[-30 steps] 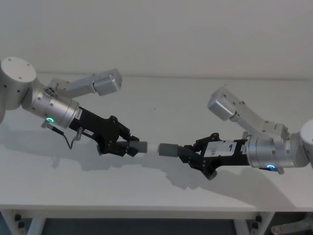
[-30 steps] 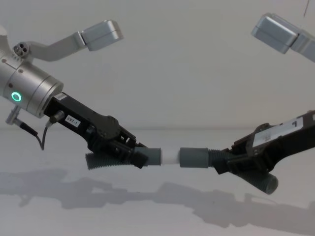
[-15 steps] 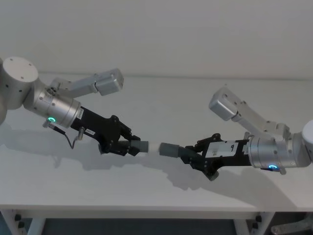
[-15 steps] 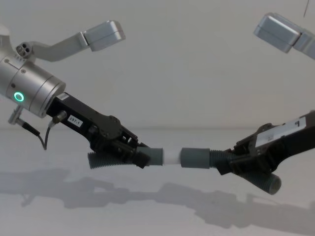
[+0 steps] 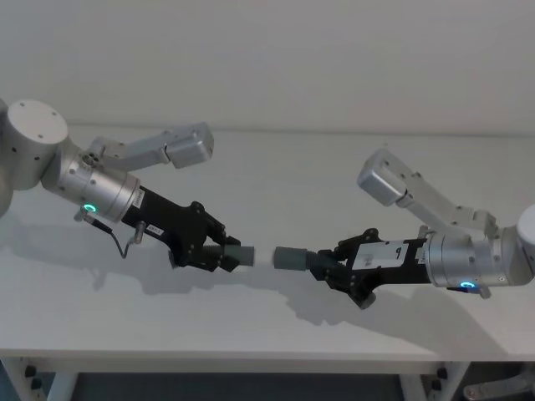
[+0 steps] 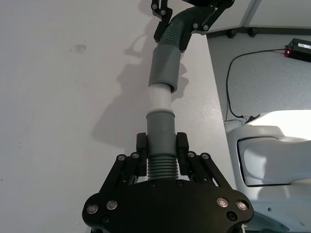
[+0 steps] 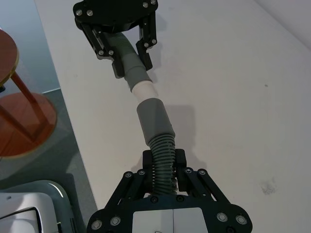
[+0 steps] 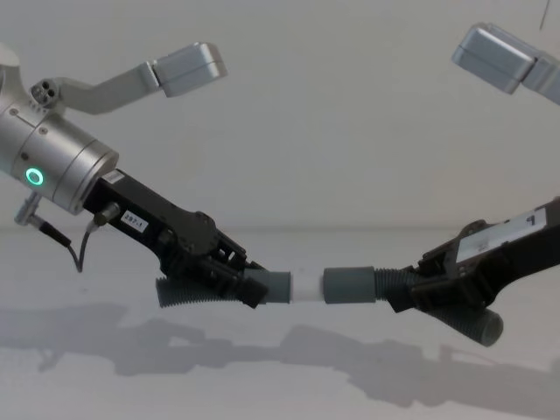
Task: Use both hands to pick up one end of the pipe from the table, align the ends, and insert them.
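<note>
The left gripper is clamped on the ribbed body of the left hose piece, above the table on its left half, roughly midway between the far edge and the near edge; in the left wrist view its fingers press both sides of the ribs just behind the smooth grey cuff, from which the white spigot sticks out toward the other arm; the right gripper is closed on the ribbed body of the right hose piece, above the right half of the table at about the same depth, and the right wrist view shows its fingers squeezing the ribs right behind the wide grey cuff; both pieces hang clear of the surface, with their shadows on the white top below them; in the chest view the two ends point at each other along nearly one level line, the spigot tip just at the mouth of the wide cuff, and whether it has entered the mouth I cannot tell; the bent tail of the left piece droops under its gripper toward the left edge, while the tail of the right piece curves down below its gripper toward the right edge.
</note>
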